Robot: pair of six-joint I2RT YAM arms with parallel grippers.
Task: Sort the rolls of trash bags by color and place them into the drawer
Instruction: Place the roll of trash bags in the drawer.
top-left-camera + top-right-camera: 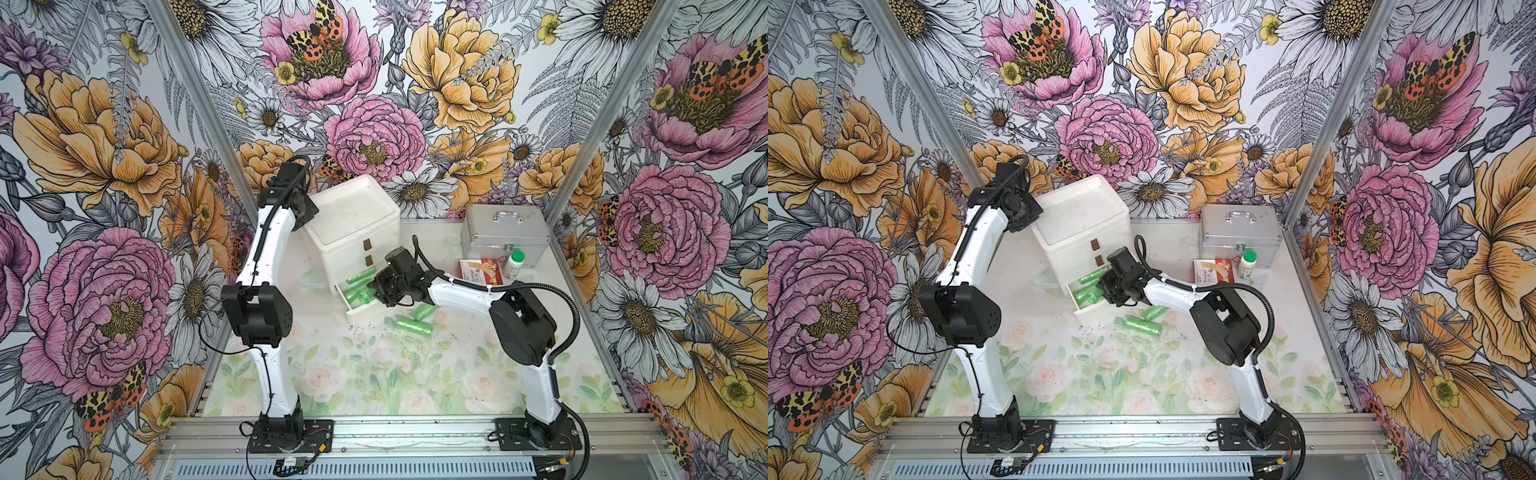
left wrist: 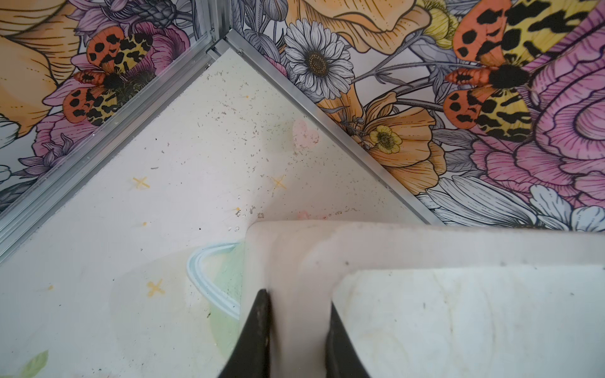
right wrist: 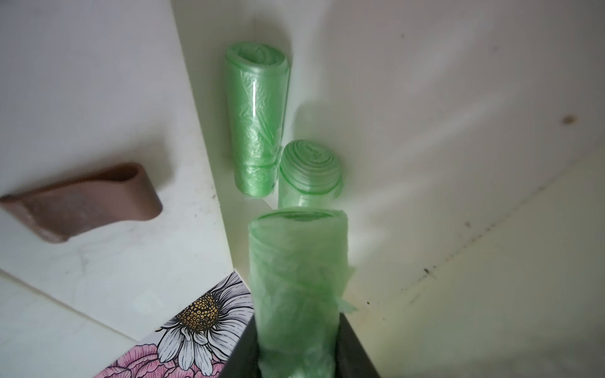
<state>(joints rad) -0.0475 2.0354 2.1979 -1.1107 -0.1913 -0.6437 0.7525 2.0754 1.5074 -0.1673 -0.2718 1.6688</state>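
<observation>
The white drawer unit (image 1: 353, 216) stands at the back left with its bottom drawer (image 1: 361, 309) pulled open. Two light green rolls of trash bags lie inside it (image 1: 358, 277); the right wrist view shows both of them (image 3: 257, 124) against the drawer's inner wall (image 3: 425, 131). My right gripper (image 3: 297, 315) hovers over the drawer, part open around another green roll (image 3: 298, 268). Two more green rolls (image 1: 413, 326) lie on the table just in front of the drawer. My left gripper (image 2: 299, 297) is shut on the unit's top rim (image 2: 327, 242). Only green rolls show; other colors are out of view.
A silver case (image 1: 505, 232) stands at the back right, with a green-capped white bottle (image 1: 514, 264) and a red box (image 1: 480, 270) in front of it. A pale blue ring (image 2: 209, 281) lies beside the unit. Brown handles (image 3: 82, 203) mark the two shut upper drawers.
</observation>
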